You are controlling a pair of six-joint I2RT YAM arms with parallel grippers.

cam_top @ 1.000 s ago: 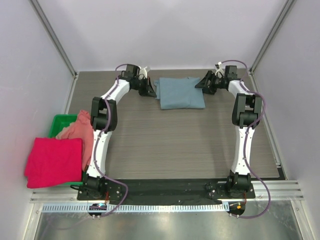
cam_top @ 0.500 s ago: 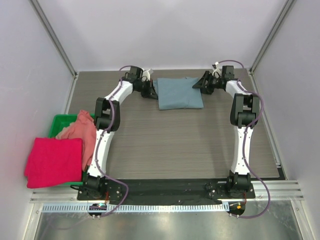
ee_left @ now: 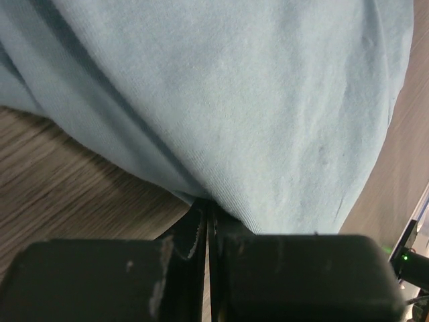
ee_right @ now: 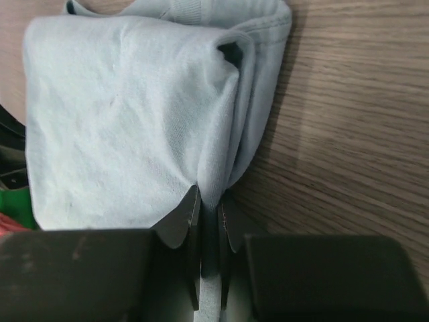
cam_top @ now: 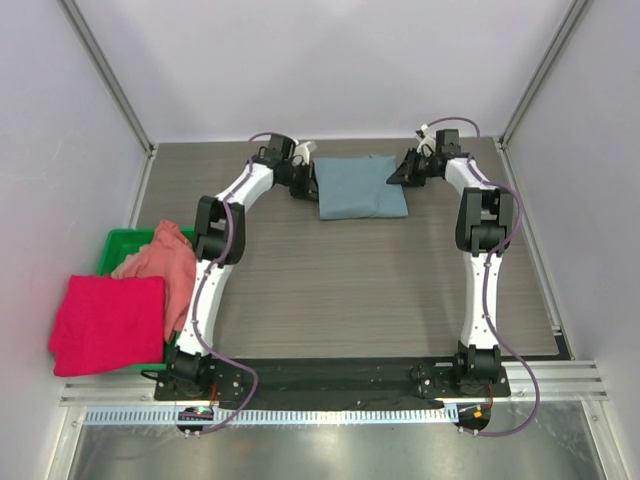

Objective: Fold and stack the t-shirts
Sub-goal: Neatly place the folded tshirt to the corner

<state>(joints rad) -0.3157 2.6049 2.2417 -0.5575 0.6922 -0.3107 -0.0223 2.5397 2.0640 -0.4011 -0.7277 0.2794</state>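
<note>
The slate-blue t-shirt [cam_top: 360, 186] lies folded in a rectangle at the back middle of the table. My left gripper [cam_top: 304, 179] is at its left edge, jaws shut, with the shirt's hem [ee_left: 221, 201] pinched at the tips. On the other side my right gripper [cam_top: 400, 172] is shut on a thick fold of the same shirt [ee_right: 134, 114], and cloth fills the gap between the fingers [ee_right: 191, 215]. A salmon-pink t-shirt [cam_top: 160, 262] is bunched on the green bin, and a crimson-pink t-shirt [cam_top: 108, 322] lies folded in front of it.
The green plastic bin [cam_top: 122, 242] sits off the table's left edge under the two pink shirts. Bare wood-grain table [cam_top: 380, 290] stretches between the blue shirt and the arm bases. Pale walls close in behind and on both sides.
My right gripper has closed from wide open onto the fold at the blue shirt's right edge. The left gripper has shifted slightly right, and the shirt slid a little with it.
</note>
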